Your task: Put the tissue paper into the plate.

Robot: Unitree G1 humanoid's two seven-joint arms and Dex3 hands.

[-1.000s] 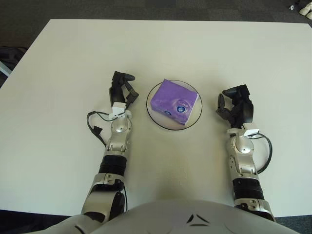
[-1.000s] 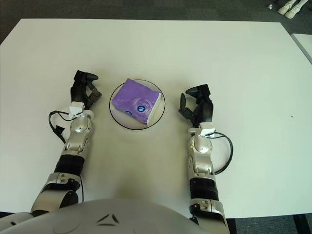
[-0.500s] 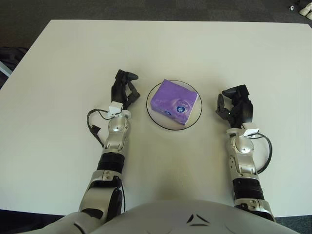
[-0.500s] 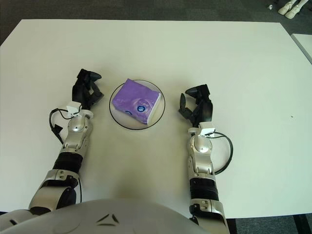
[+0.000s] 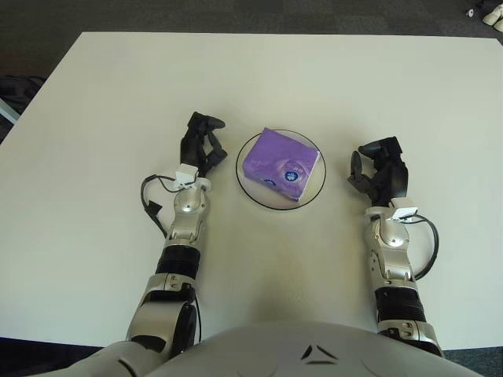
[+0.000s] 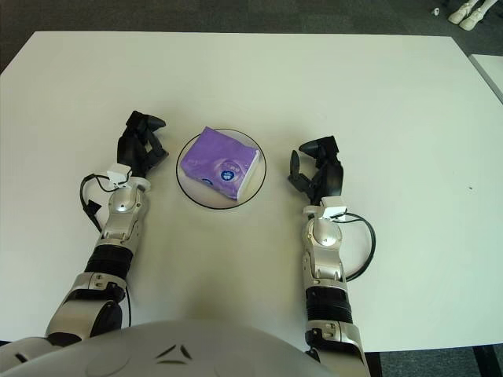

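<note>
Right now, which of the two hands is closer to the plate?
The left hand. It sits just beside the plate rim, while the right hand shows a wider strip of table before the rim.

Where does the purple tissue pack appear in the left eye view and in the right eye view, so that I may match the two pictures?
Left eye view: the tissue pack lies just right of centre, in the upper half, inside the plate.
Right eye view: the same tissue pack shows left of centre, again inside the plate.
Shared landmark: the black-rimmed plate, between the left hand and the right hand, neither of which touches it.
</note>
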